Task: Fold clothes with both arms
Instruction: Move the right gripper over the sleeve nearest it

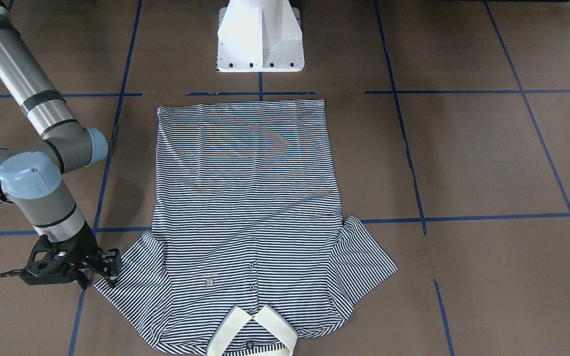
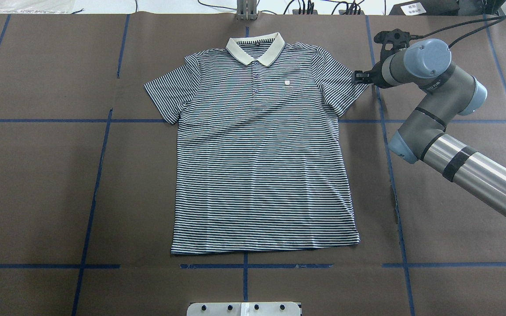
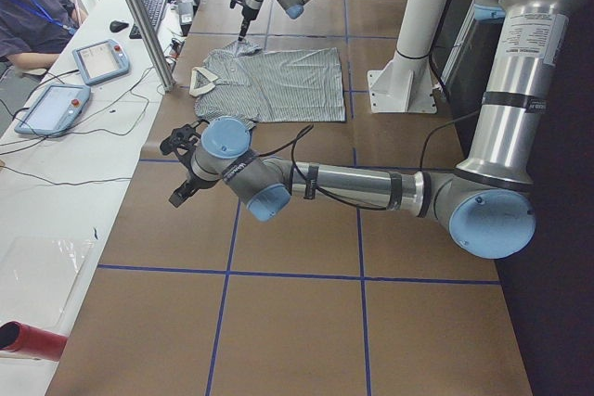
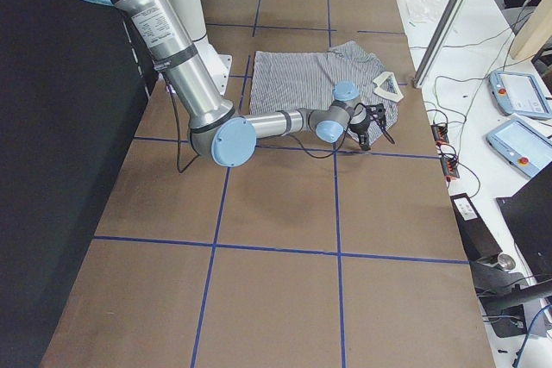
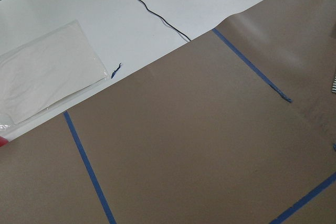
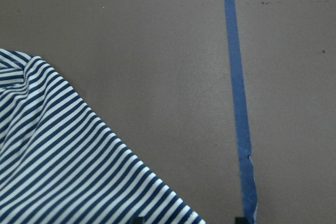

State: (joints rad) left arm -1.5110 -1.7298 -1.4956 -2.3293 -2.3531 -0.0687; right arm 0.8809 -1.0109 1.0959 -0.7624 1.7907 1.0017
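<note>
The striped polo shirt (image 2: 262, 153) lies flat and face up on the brown table, its cream collar (image 2: 256, 47) at the far side from the robot's base. My right gripper (image 2: 360, 79) hangs open, low at the outer end of the sleeve (image 1: 136, 269) on my right. The right wrist view shows that sleeve's hem (image 6: 79, 166) reaching between the two fingertips at the bottom edge. My left gripper (image 3: 183, 169) shows only in the exterior left view, over bare table well off the shirt's other sleeve; it is wide open.
The white pedestal base (image 1: 260, 39) stands just behind the shirt's hem. Blue tape lines (image 2: 99, 175) cross the brown table cover. A white bench (image 3: 56, 183) with teach pendants (image 3: 100, 60), cables and a seated person (image 3: 28, 6) runs along the far edge, with a metal post (image 3: 139, 16).
</note>
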